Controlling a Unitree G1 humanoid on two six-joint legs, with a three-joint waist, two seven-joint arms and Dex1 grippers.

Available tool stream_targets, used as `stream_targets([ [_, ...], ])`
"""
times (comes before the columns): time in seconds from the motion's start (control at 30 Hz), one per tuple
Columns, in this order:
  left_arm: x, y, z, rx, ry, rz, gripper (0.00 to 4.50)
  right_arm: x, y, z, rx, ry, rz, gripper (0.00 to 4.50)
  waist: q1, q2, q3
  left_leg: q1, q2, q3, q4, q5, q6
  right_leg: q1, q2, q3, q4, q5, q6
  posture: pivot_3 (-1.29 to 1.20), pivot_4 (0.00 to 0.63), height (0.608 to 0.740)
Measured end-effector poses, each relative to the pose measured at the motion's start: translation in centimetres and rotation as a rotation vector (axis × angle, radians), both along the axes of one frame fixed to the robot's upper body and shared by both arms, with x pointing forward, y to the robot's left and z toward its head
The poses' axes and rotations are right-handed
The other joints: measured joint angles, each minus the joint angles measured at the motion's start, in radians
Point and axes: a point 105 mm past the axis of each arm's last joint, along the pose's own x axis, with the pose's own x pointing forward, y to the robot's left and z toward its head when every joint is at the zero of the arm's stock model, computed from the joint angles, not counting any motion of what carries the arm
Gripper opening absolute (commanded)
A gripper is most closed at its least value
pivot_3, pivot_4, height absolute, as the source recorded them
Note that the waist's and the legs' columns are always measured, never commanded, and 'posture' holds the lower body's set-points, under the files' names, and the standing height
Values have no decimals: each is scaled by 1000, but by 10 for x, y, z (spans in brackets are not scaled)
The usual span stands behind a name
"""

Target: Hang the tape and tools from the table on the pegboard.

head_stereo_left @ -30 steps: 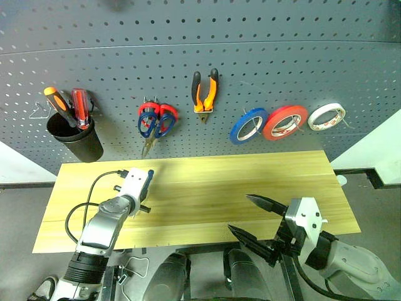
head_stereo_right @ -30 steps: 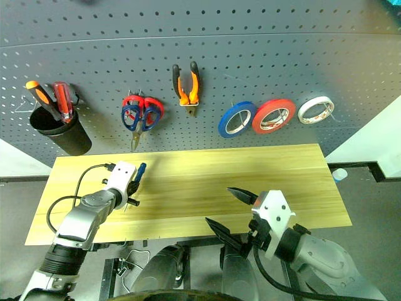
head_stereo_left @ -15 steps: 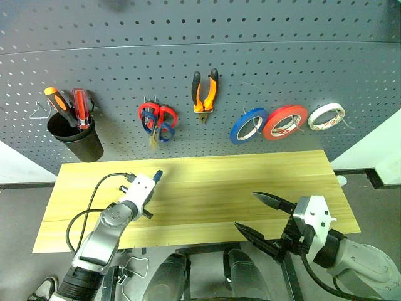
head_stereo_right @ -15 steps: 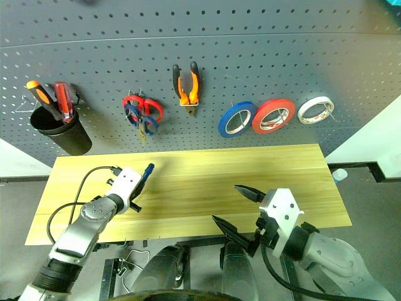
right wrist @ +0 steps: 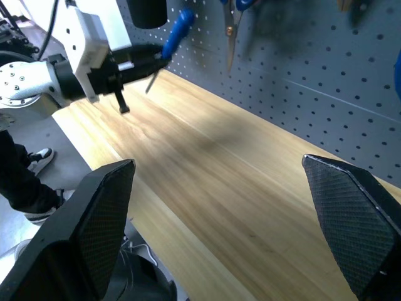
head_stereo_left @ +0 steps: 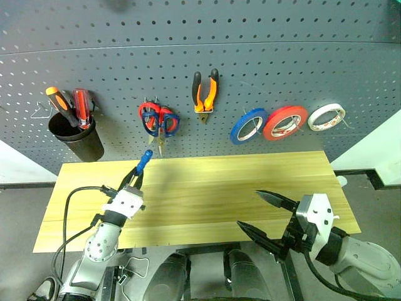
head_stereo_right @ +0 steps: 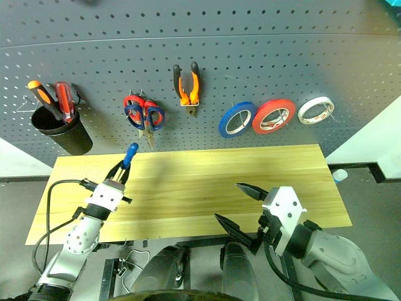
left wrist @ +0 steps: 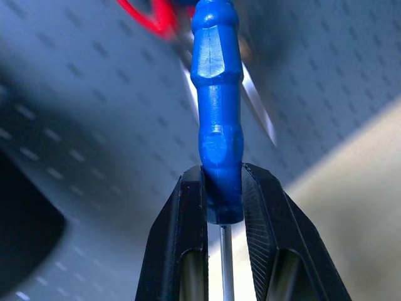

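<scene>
We found the left gripper [head_stereo_left: 134, 179] clamped on the blue-handled screwdriver [head_stereo_left: 144, 159], its two black fingers [left wrist: 182, 244] pinching the lower end of the handle, the handle tip aimed up toward the pegboard [head_stereo_left: 263, 56] and the thin metal shaft running back between the fingers. It sat above the left part of the wooden table [head_stereo_left: 238, 182], below the two pairs of scissors [head_stereo_left: 158, 122] on their hook. The right gripper [head_stereo_left: 266, 215] hung over the table's near edge with jaws spread wide, holding nothing. On the board we noted the pliers [head_stereo_left: 205, 93], then the blue roll [head_stereo_left: 249, 125], the red-orange tape [head_stereo_left: 285, 122] and the white roll [head_stereo_left: 326, 116]. At far left a black cup [head_stereo_left: 76, 139] held two screwdrivers [head_stereo_left: 70, 108].
</scene>
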Motion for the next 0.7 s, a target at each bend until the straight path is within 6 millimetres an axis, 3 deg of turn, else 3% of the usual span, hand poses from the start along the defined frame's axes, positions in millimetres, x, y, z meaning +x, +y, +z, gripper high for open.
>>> stream_targets([
  [0.33,1,-15,33,28,-194,-76,420,5,-3,-1,8,1,7,4500,0,0,-1,1,0,1,1,0,0,0,0,0,1,0,0,2,176,739],
  [0.57,3,-39,82,12,-391,-158,420,11,-3,4,18,-28,34,4500,0,0,-4,1,0,1,1,1,-1,1,1,0,2,0,0,6,167,739],
  [0.7,8,-44,105,-14,-458,-154,420,13,-5,16,59,-62,45,4500,-2,0,-8,2,0,2,2,1,-1,1,1,1,3,0,0,6,162,739],
])
